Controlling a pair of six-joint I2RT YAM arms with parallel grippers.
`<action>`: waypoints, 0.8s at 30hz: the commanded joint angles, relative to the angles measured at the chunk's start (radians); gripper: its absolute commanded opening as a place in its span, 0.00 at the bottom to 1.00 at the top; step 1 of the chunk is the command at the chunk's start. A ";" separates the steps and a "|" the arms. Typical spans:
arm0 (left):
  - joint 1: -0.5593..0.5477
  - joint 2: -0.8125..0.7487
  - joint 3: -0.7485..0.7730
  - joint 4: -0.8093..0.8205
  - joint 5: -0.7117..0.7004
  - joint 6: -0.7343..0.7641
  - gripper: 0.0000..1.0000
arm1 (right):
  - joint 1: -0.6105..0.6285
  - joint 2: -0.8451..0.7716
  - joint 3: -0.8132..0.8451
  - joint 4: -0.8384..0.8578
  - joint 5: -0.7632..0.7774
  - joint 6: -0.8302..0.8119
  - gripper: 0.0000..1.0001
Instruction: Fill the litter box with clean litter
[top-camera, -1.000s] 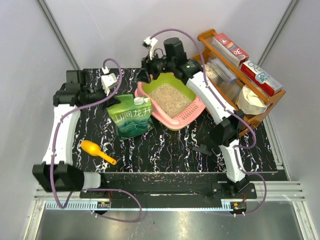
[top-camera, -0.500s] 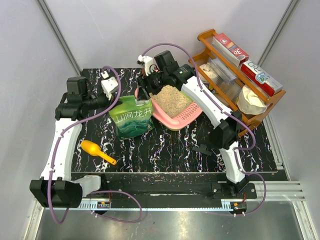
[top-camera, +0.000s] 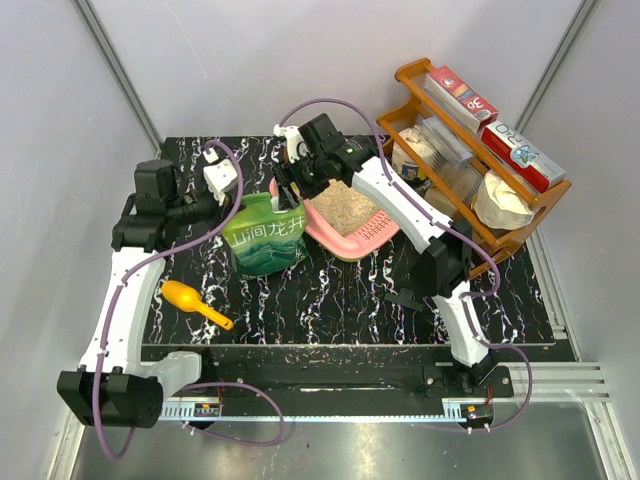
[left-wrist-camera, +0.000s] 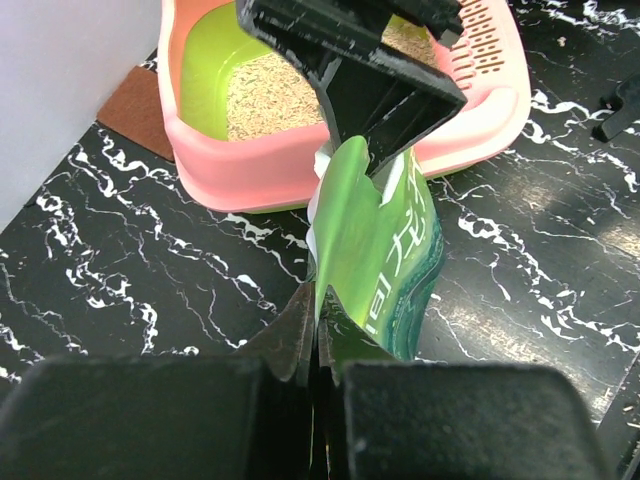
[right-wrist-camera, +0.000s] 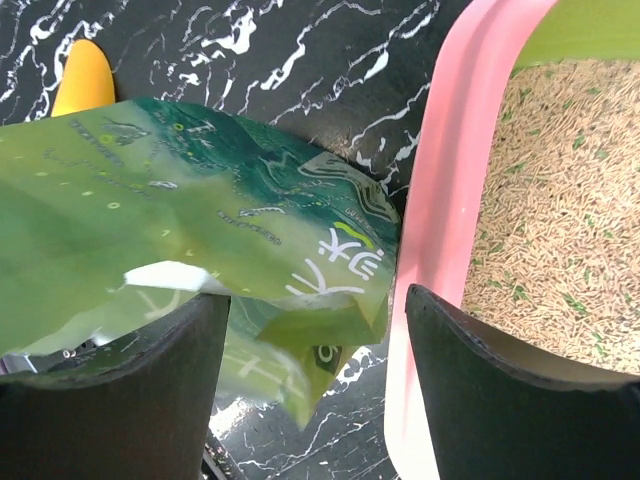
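The pink litter box with green inner walls holds tan clean litter at the table's back centre. A green bag stands just left of it. My left gripper is shut on the bag's left top edge. My right gripper hangs open over the bag's right top corner, which sits between its fingers, untouched. The pink rim lies beside the right finger, with litter past it.
A yellow-orange scoop lies on the black marbled table at front left, also showing behind the bag as a yellow tip. A brown wooden rack with boxes stands at the back right.
My right arm has come down from above the litter box to the bag's top right corner, and its jaws have spread wider. The left gripper kept its hold and shifted slightly.
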 joint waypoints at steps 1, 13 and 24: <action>-0.011 -0.082 -0.015 0.210 -0.014 -0.022 0.00 | 0.011 0.073 0.114 -0.093 0.053 0.037 0.77; -0.015 -0.136 -0.078 0.244 -0.103 0.056 0.00 | 0.014 -0.051 0.076 -0.123 0.251 0.007 0.00; -0.015 -0.150 -0.029 0.210 -0.211 0.251 0.00 | 0.063 0.070 0.318 -0.032 0.191 -0.035 0.00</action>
